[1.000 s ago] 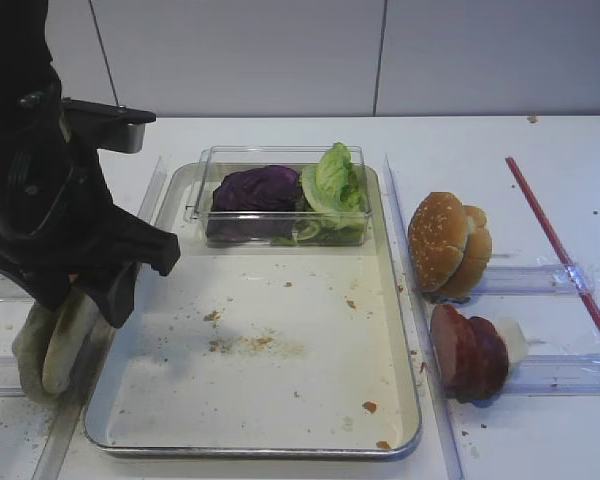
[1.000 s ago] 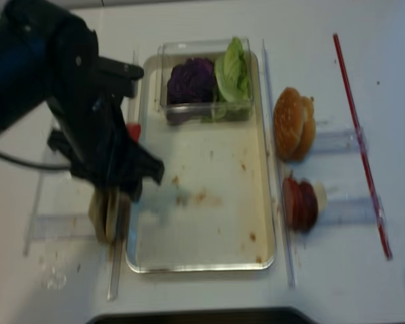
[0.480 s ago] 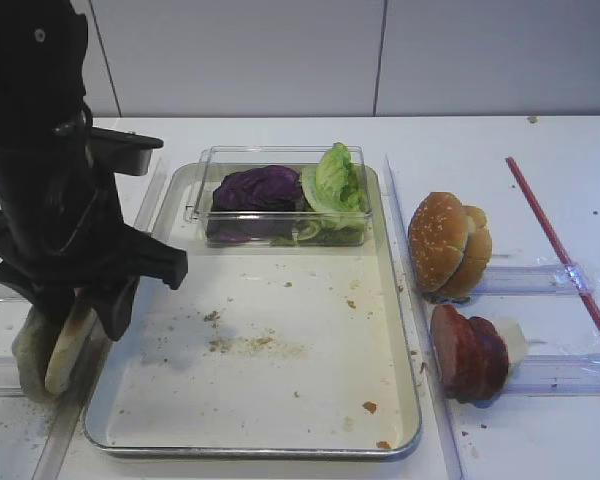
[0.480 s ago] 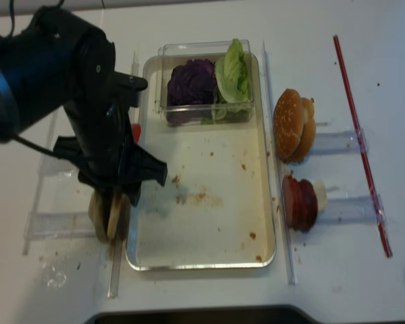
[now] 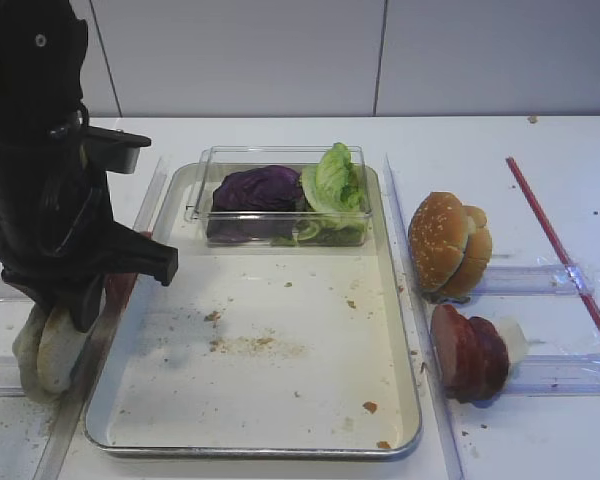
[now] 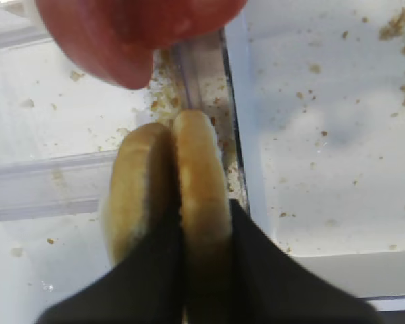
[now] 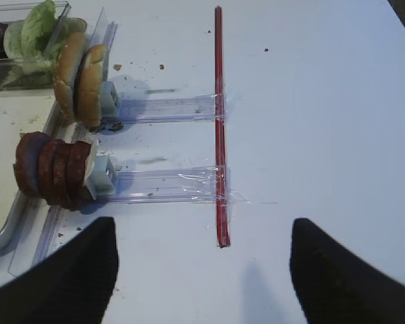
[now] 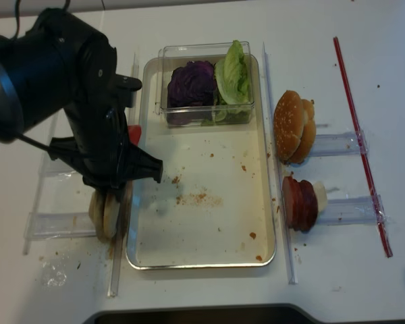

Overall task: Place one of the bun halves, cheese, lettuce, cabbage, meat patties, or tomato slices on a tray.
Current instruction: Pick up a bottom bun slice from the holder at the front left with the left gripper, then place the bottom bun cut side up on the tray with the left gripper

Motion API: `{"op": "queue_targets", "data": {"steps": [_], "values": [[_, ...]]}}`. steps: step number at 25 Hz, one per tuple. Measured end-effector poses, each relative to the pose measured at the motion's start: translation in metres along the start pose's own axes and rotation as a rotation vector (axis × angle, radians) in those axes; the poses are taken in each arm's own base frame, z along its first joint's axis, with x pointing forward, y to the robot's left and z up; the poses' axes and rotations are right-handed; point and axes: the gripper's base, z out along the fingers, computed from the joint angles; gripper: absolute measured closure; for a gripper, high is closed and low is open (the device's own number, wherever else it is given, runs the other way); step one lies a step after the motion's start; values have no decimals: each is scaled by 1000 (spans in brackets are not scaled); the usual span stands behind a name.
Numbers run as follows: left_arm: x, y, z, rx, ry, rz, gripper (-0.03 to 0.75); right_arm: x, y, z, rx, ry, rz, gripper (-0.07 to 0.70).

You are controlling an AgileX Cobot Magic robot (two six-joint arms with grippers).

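Two pale bun halves stand on edge just left of the tray (image 5: 280,390). In the left wrist view my left gripper (image 6: 204,226) is shut on the right bun half (image 6: 201,169). One finger is wedged between it and the other bun half (image 6: 135,182). A red tomato slice (image 6: 135,27) hangs just beyond them. The black left arm (image 5: 50,200) hides the grip from above. Cabbage (image 5: 255,188) and lettuce (image 5: 332,180) lie in a clear box on the tray. Meat patties (image 5: 467,352) and cheese (image 5: 512,340) stand right of the tray. My right gripper (image 7: 202,270) is open over bare table.
Sesame buns (image 5: 448,243) stand on edge right of the tray, held by clear plastic racks (image 7: 162,108). A red strip (image 5: 555,235) runs along the table at far right. The tray floor carries scattered crumbs (image 5: 245,343). A clear rail (image 6: 202,67) lines the tray's left rim.
My left gripper's jaws have closed from wide open onto the right bun half. The arm has shifted slightly right and settled lower over the buns. The right side is unchanged.
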Motion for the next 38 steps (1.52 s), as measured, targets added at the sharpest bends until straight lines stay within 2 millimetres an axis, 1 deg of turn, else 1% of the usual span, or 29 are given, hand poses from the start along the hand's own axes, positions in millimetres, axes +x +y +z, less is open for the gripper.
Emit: {"op": "queue_targets", "data": {"steps": [9, 14, 19, 21, 28, 32, 38], "values": [[0, 0, -1, 2, -4, -11, 638, 0, 0, 0, 0, 0, 0, 101], [6, 4, -15, 24, -49, -18, 638, 0, 0, 0, 0, 0, 0, 101], [9, 5, -22, 45, -66, -43, 641, 0, 0, 0, 0, 0, 0, 101], [9, 3, -28, 76, -75, -54, 641, 0, 0, 0, 0, 0, 0, 101], [7, -1, -60, 193, -154, -88, 642, 0, 0, 0, 0, 0, 0, 101], [10, -8, -63, 272, -128, -60, 643, 0, 0, 0, 0, 0, 0, 101], [6, -19, -54, 338, -69, -9, 643, 0, 0, 0, 0, 0, 0, 101]]}}
